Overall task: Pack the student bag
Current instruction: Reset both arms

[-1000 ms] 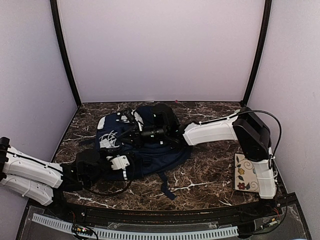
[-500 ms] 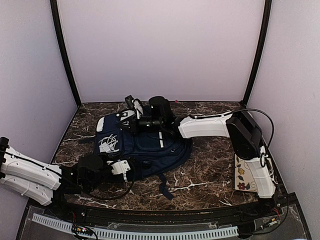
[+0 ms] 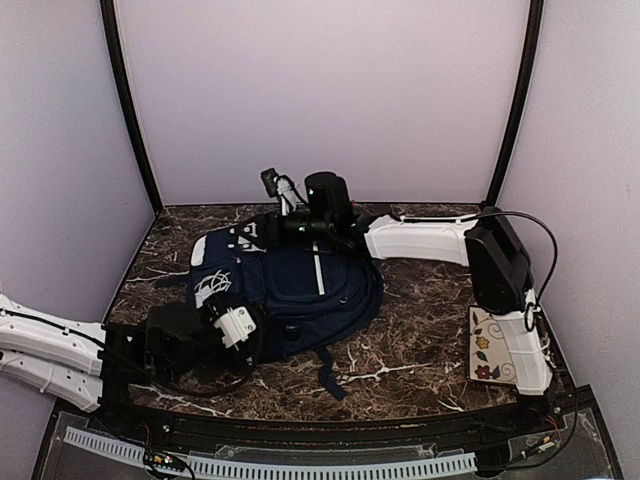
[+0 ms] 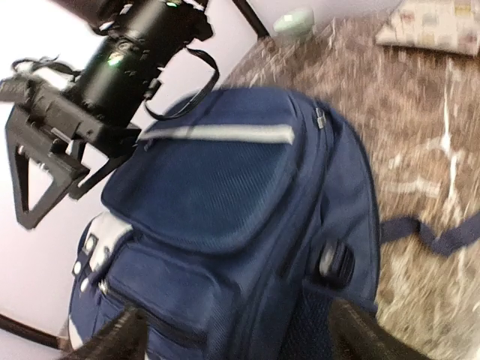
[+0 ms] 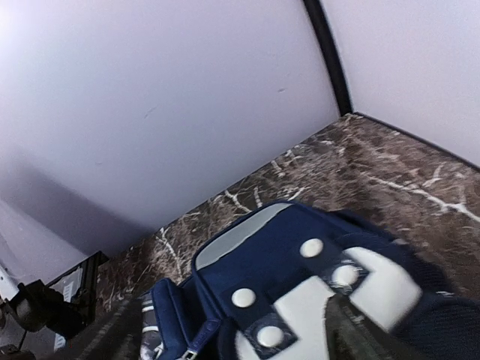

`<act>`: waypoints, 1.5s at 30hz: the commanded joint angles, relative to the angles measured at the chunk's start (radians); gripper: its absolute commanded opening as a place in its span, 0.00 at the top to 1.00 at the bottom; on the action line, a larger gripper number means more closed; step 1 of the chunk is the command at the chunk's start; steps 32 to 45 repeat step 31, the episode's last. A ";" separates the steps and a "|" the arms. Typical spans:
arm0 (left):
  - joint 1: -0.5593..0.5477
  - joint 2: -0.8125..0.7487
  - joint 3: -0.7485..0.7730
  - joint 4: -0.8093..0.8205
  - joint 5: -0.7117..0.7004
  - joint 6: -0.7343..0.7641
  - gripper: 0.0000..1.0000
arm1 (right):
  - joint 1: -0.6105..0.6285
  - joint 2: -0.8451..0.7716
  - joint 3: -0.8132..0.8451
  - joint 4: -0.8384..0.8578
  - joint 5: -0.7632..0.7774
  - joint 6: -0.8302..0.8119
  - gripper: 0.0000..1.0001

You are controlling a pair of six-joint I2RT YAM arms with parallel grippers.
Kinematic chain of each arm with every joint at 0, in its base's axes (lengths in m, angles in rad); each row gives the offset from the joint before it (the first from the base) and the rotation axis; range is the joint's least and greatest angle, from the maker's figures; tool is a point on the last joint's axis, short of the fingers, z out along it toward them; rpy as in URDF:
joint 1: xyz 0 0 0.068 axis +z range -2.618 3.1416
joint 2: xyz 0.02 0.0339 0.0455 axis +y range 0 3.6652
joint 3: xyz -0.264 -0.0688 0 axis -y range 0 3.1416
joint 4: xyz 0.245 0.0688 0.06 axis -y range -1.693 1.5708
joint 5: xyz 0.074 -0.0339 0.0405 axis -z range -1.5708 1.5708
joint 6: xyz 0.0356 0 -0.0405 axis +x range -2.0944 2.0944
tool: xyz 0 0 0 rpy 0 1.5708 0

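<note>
Student bag (image 3: 300, 290) now spread flatter; left fingers (image 4: 116, 337) and right fingers (image 5: 352, 334) wide.

A dark brown marbled surface (image 3: 420, 340) with white veins filled the floor of the booth, closed in by pale lilac walls (image 3: 320, 100) and black corner posts (image 3: 128, 110). A cream pad with a flower pattern (image 3: 487, 345) lay flat near the right edge. A white slotted strip (image 3: 300, 466) ran along the near edge. In the left wrist view, a small pale green round thing (image 4: 292, 21) sat by a post, too blurred to name.
</note>
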 commanded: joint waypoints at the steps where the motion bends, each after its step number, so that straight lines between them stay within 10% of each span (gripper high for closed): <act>1: 0.163 -0.110 0.276 -0.239 0.347 -0.399 0.01 | -0.148 -0.239 -0.004 -0.211 0.039 -0.010 0.01; 9: 0.647 0.079 0.621 -0.568 0.456 -0.565 0.01 | -0.574 -0.581 -0.435 -0.397 0.154 0.128 0.01; 18: 1.178 0.282 0.505 -0.378 0.454 -0.745 0.01 | -0.890 -0.901 -0.962 -0.332 0.352 0.119 0.01; 28: 1.250 0.250 0.284 -0.090 0.250 -0.682 0.01 | -1.005 -1.043 -1.242 -0.225 0.398 0.083 0.01; 45: 1.249 0.232 0.277 -0.085 0.255 -0.663 0.01 | -1.006 -1.052 -1.274 -0.179 0.392 0.078 0.01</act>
